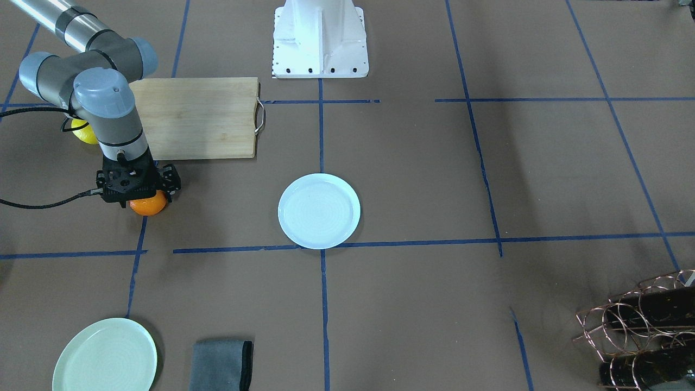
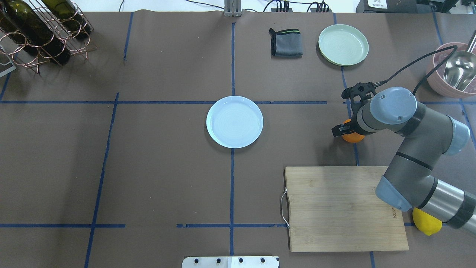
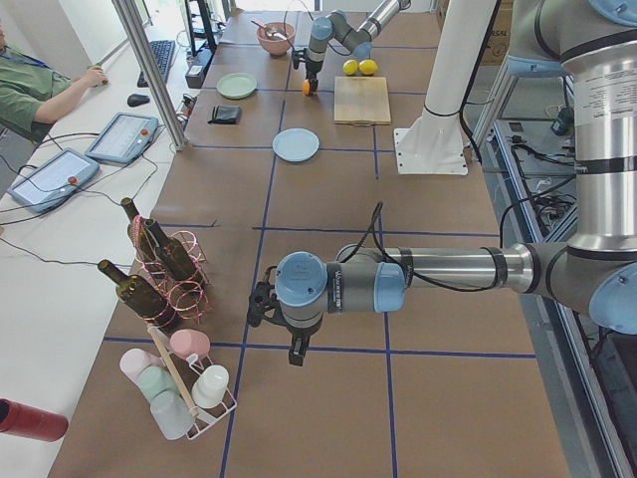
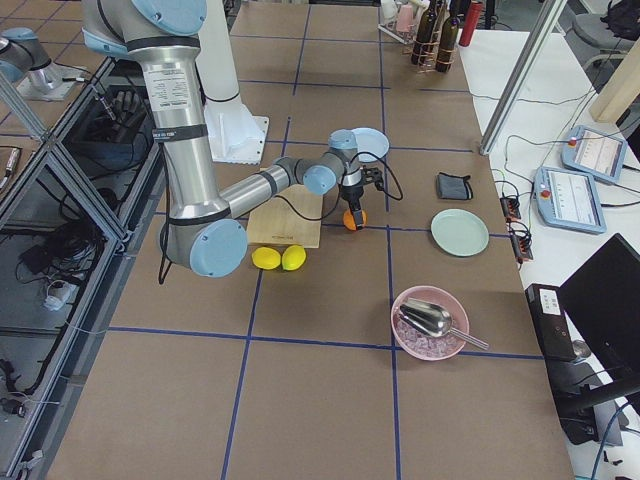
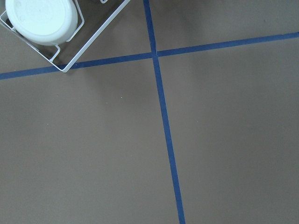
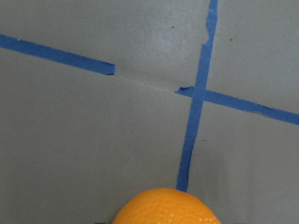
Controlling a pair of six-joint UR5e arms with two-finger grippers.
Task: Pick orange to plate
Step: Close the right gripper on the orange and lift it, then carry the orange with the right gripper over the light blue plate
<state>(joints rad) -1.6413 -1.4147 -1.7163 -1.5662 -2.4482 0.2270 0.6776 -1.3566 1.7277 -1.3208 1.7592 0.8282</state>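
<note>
The orange [image 2: 353,137] sits right of the table's middle, by a blue tape crossing; its top fills the bottom edge of the right wrist view [image 6: 166,207]. My right gripper [image 2: 347,132] stands straight down over the orange [image 1: 147,206], its black body covering most of the fruit. The fingertips are hidden, so I cannot tell whether they grip it. The bluish-white plate [image 2: 234,121] lies bare at the table's centre, well to the left of the orange. My left gripper [image 3: 289,344] hovers over bare table at the far left end; it is open.
A wooden cutting board [image 2: 342,208] lies near the right arm, with a yellow lemon [image 2: 427,222] at its corner. Beyond the orange are a mint-green plate [image 2: 343,44], a grey cloth [image 2: 286,42] and a pink bowl [image 2: 435,80]. A wine rack [image 2: 41,33] stands far left.
</note>
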